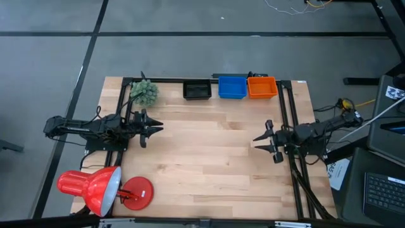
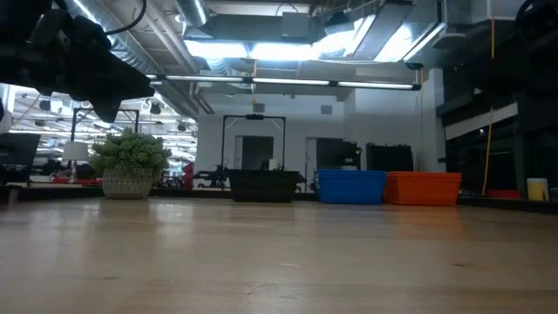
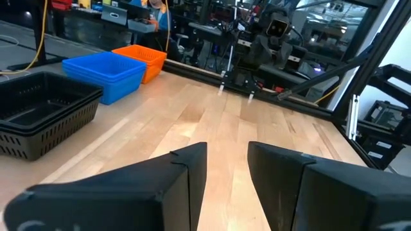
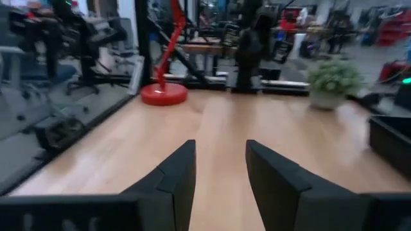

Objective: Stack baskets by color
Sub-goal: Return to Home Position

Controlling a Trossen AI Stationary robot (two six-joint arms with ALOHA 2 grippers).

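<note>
Orange, blue and black baskets (image 1: pixel 232 87) sit sorted beside the plant (image 1: pixel 145 92), so my left tool (image 1: pixel 152 128) and right tool (image 1: pixel 264 140), both open and empty, need only park.

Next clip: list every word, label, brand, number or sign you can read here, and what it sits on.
Nothing can be read.
White card at the right edge: black pattern, too small to read.
White sheet by the right arm: print too small.
Black baskets, blue baskets, orange baskets: no labels visible.
Left pincer, right pincer, at the table's sides: no markings visible.
</note>
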